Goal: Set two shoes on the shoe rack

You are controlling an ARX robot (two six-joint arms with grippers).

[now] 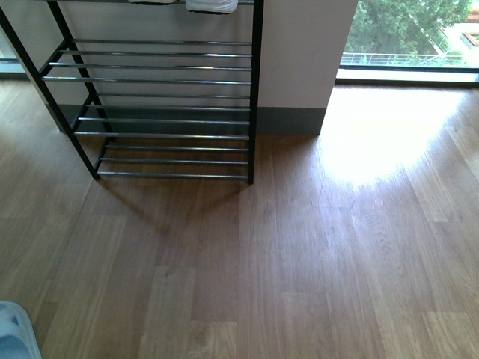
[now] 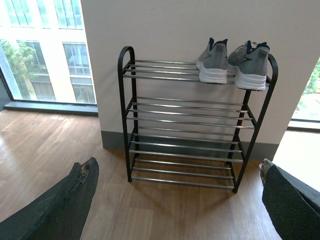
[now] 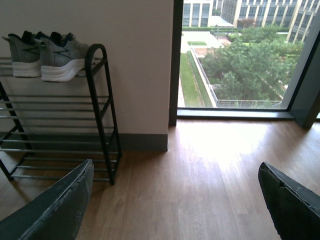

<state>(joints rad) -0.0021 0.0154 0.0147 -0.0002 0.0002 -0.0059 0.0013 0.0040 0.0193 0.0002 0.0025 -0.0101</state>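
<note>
I see the shoe rack (image 1: 157, 93) in the upper left of the front view, standing against the wall. Only the white soles of the two shoes (image 1: 212, 6) show there, cut off at the top edge of the frame. The wrist cameras show them better: both shoes (image 2: 232, 62) sit side by side and touching on the top tier, at the end of the rack (image 2: 182, 107) nearest the big window. Each shoe lies across the bars, wall to room. I think the heels face the room, but at this range I can't be sure. The lower tiers are bare, and there is no shoe on the wooden floor (image 1: 299, 254).

The left gripper (image 2: 177, 167) is spread wide with nothing between its jaws, and the right gripper (image 3: 175, 170) is just as wide and just as empty. Both hang well back from the rack and about level with the shoes (image 3: 45, 52), which lie ahead of the jaws. The left arm looks the nearer one, since its camera sees the rack (image 3: 102, 100) straight ahead.

I'd judge the task done. There is nothing left to grip for the task, so the next move only needs both arms kept clear of the top tier.
</note>
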